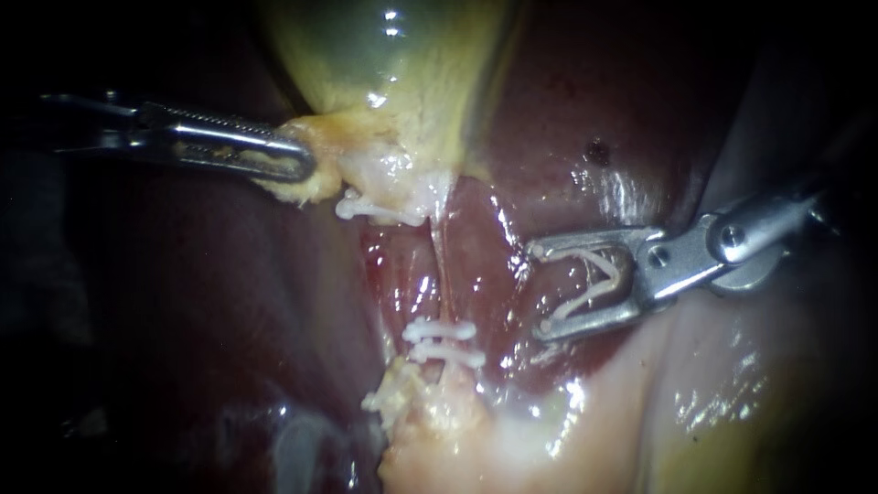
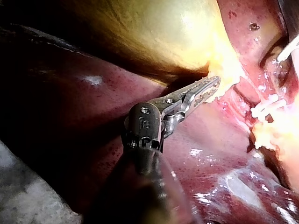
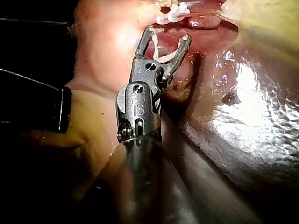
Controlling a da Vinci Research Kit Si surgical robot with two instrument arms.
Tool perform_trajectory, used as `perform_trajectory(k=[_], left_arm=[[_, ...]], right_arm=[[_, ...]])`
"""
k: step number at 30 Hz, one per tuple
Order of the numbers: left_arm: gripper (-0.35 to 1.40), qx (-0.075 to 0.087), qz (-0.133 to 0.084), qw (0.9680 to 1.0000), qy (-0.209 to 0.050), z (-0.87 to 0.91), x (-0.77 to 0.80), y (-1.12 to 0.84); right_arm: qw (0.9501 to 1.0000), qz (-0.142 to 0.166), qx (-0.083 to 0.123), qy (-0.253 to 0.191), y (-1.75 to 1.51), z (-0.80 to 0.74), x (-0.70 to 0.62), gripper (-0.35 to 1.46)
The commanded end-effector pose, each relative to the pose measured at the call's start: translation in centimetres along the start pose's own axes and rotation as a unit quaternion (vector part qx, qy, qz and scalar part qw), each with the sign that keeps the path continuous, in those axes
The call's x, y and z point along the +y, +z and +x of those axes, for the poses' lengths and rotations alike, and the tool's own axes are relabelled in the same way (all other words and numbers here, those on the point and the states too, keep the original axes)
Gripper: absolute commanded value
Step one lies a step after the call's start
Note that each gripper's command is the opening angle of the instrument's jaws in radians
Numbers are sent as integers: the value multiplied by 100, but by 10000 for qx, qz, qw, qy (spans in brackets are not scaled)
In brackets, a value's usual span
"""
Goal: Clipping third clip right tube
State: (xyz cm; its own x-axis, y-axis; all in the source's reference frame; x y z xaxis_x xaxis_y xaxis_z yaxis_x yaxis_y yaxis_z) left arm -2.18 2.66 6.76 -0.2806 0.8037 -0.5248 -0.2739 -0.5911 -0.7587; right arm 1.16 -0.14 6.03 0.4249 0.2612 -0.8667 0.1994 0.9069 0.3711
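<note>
Clip (image 1: 599, 288), white open V (gripped in jaws of right instrument (image 1: 538, 288)), left instrument (image 1: 306, 165) clamped on gallbladder (image 1: 402, 73)

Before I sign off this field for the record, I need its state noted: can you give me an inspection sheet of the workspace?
Surface: liver, wet and glistening.
Job's things: tube below the gallbladder with two clips across it; another clip near the gallbladder.
Clutter: nothing seen.
Instruments: left instrument jaws shut on the gallbladder's edge; right instrument jaws hold a loaded clip, beside the tube, not around it.
Cables: nothing seen.
Surroundings: dark, nothing seen.
</note>
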Motion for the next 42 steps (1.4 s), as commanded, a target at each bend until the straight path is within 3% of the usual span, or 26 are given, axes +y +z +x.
perform_trajectory(k=[1,7,14,17,25,30,36,42], left_arm=[[-35,-1,-4,10000,-2,0,0,-1],[-35,-17,-56,10000,-27,9,4,-17],[-35,28,2,9999,-121,47,26,-63],[-35,87,11,9999,-51,60,37,-72],[-35,109,23,9999,-9,63,46,-73],[-35,111,31,9999,-4,61,47,-72],[-35,114,42,9999,2,58,47,-70],[-35,115,46,9999,2,58,48,-69]], right_arm=[[10000,0,0,0,0,0,0,49],[10000,0,0,0,0,0,0,49],[10000,4,-14,-1,0,0,0,49],[10000,4,-14,-1,0,0,0,49],[10000,-11,13,4,2,1,1,49],[9985,-97,135,531,17,7,6,49],[9914,-246,383,1223,46,17,20,50],[9881,-336,399,1448,72,19,32,50]])
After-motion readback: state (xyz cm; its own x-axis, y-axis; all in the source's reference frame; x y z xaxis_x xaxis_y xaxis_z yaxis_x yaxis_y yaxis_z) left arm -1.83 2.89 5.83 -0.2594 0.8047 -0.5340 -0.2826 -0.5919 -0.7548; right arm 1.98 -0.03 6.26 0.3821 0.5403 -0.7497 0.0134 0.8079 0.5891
